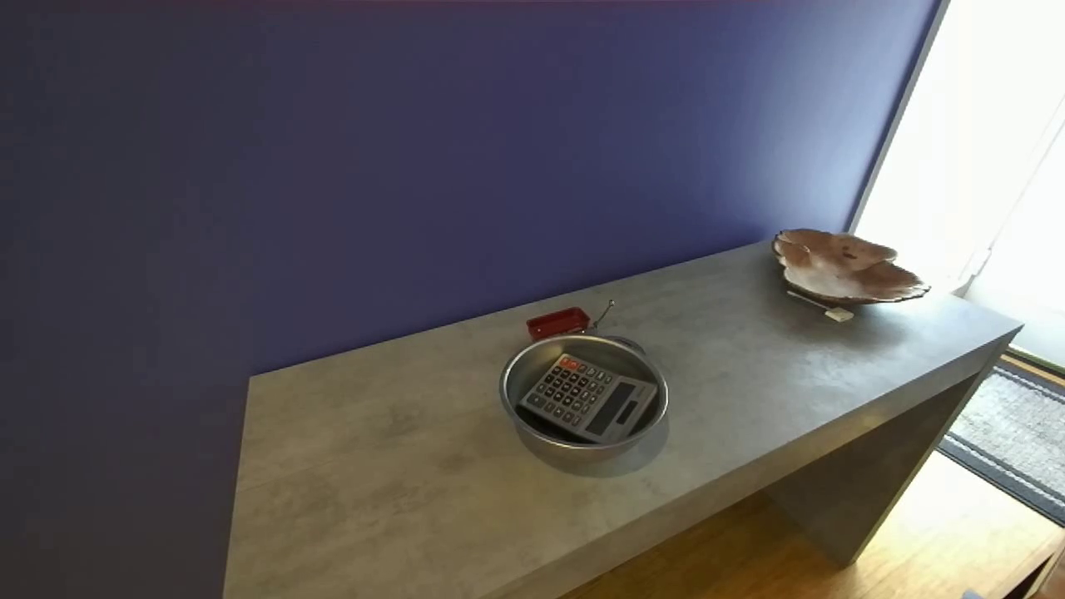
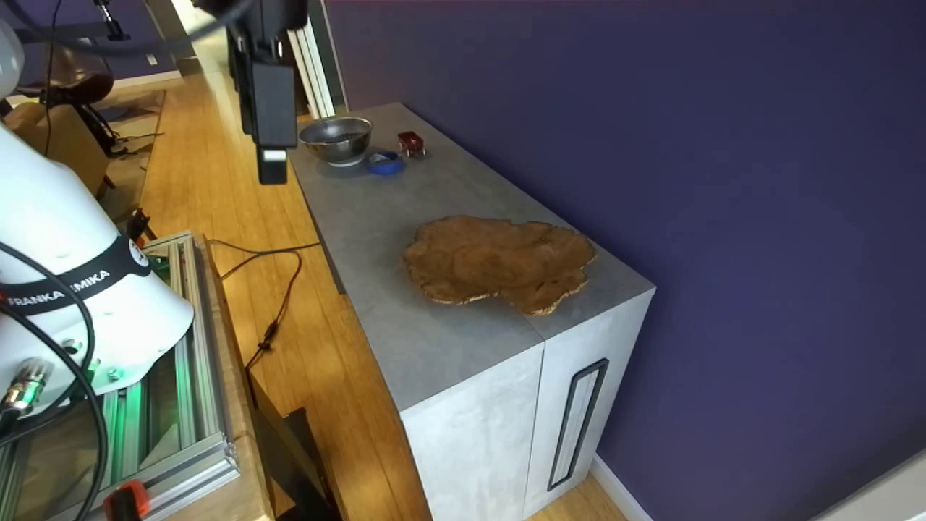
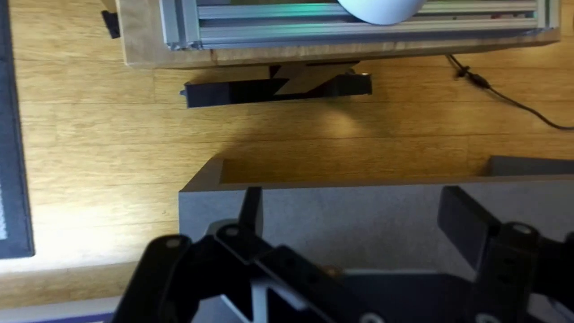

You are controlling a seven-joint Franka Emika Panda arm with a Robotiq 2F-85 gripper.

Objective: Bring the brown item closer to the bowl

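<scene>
The brown dish [image 1: 840, 270] lies flat at one end of the grey table, wide and irregular-edged. It also shows whole in an exterior view [image 2: 499, 260]. The grey metal bowl [image 1: 574, 452] stands well apart toward the other end, with a grey calculator [image 1: 566, 391] inside. The bowl also shows in an exterior view [image 2: 336, 148]. My gripper [image 3: 352, 195] is open with nothing between its fingers. In an exterior view, the gripper [image 2: 273, 166] hangs above the table's level, apart from dish and bowl. In the wrist view, a small blurred brown patch shows behind the gripper; the bowl is out of view.
A small red object [image 1: 557, 323] sits behind the bowl, near the purple wall. A blue ring-shaped item [image 2: 385, 163] lies beside the bowl. A small pale item [image 1: 839, 314] on a stick lies by the dish. The table's front edge [image 3: 314, 187] runs along the floor gap.
</scene>
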